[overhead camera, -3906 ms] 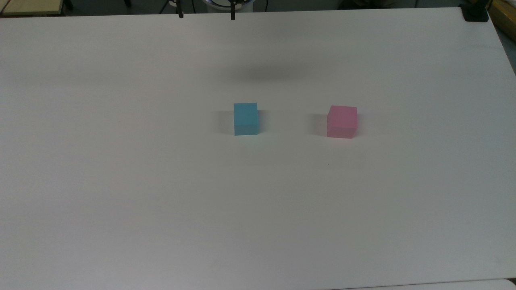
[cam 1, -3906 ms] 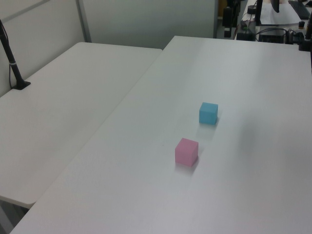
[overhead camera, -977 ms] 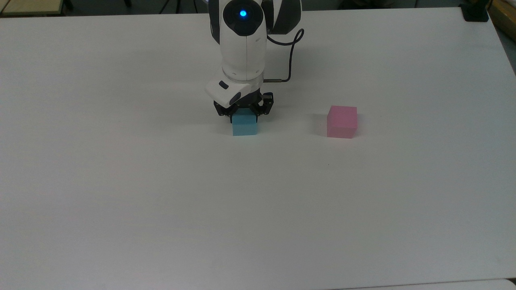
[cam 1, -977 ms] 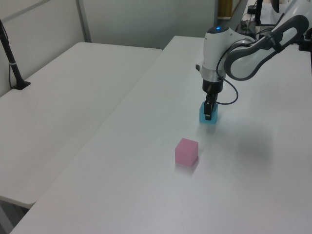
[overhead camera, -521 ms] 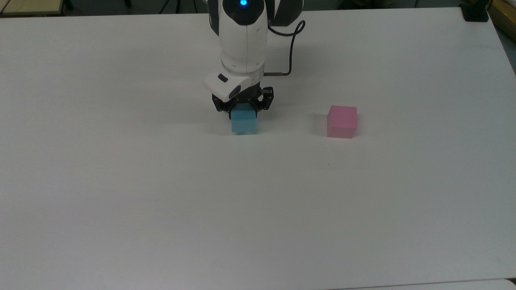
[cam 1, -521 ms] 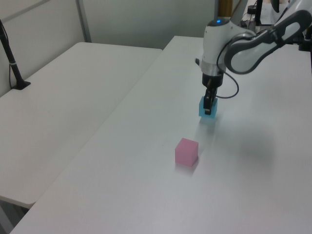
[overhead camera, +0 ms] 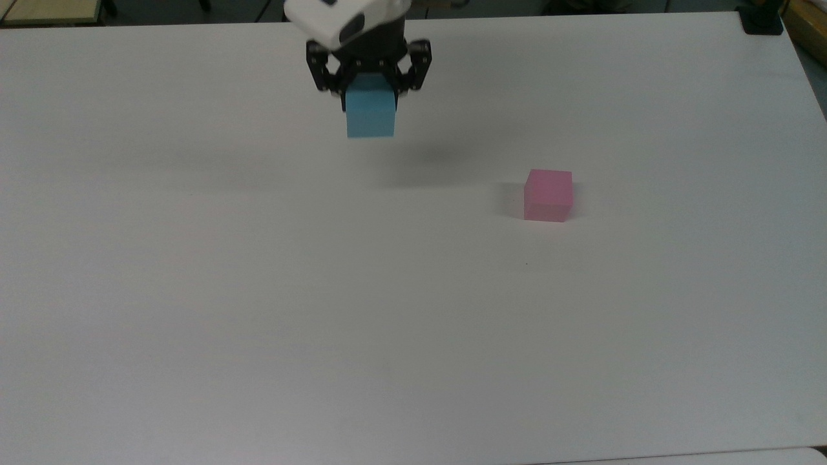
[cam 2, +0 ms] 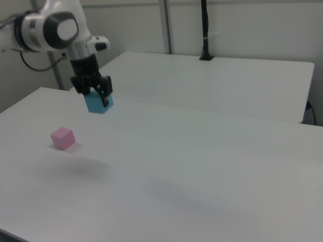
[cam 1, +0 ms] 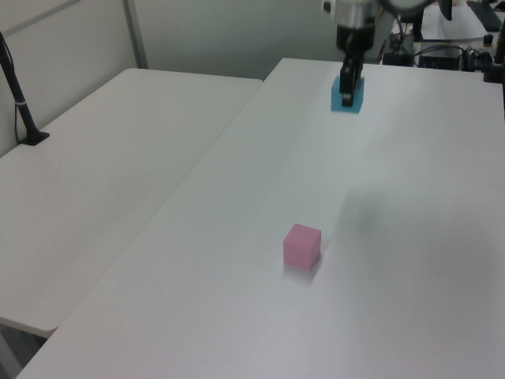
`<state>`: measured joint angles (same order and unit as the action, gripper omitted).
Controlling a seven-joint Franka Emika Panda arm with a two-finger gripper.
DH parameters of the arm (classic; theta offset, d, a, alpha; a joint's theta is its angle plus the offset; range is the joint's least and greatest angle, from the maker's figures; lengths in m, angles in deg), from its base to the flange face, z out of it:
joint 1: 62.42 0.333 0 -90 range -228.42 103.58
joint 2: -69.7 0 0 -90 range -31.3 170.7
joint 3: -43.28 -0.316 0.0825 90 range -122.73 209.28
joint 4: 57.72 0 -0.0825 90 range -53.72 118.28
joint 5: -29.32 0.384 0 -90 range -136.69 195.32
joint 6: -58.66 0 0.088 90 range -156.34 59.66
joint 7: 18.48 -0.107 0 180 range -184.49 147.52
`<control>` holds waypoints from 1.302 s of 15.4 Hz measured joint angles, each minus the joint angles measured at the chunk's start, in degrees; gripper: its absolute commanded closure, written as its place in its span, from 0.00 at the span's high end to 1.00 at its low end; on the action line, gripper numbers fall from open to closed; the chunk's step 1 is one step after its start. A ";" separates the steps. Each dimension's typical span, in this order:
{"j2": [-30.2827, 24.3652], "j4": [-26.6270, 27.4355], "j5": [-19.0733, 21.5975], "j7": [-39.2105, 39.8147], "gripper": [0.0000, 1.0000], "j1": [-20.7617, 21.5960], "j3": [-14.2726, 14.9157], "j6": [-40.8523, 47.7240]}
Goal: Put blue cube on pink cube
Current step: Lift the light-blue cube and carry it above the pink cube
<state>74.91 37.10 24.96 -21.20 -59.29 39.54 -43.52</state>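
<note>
We have the blue cube (overhead camera: 369, 115) clamped in the pincer (overhead camera: 369, 90) and lifted clear of the counter (overhead camera: 258, 310), toward its far edge in the top view. The pink cube (overhead camera: 548, 194) sits alone on the counter, well apart, toward the top view's right. We judge this the carry step; next we must travel over the pink cube, square up, and lower.

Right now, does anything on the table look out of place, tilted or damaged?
Nothing stands out. The pincer holds the blue cube squarely above the table, and the pink cube sits flat and intact, apart from it.
</note>
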 measured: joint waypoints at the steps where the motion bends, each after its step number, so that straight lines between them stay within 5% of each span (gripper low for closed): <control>1: -0.22 -1.57 0.00 0.01 0.18 0.00 0.00 1.75; 8: 0.35 -3.55 2.12 -1.05 0.18 1.45 -0.67 3.26; 13: 2.93 -5.62 2.69 -10.46 0.18 10.50 -1.01 3.26; 20: 13.71 -14.48 2.39 -21.94 0.18 20.90 -1.12 3.08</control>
<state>88.62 22.62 27.35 -43.14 -38.39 38.42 -40.45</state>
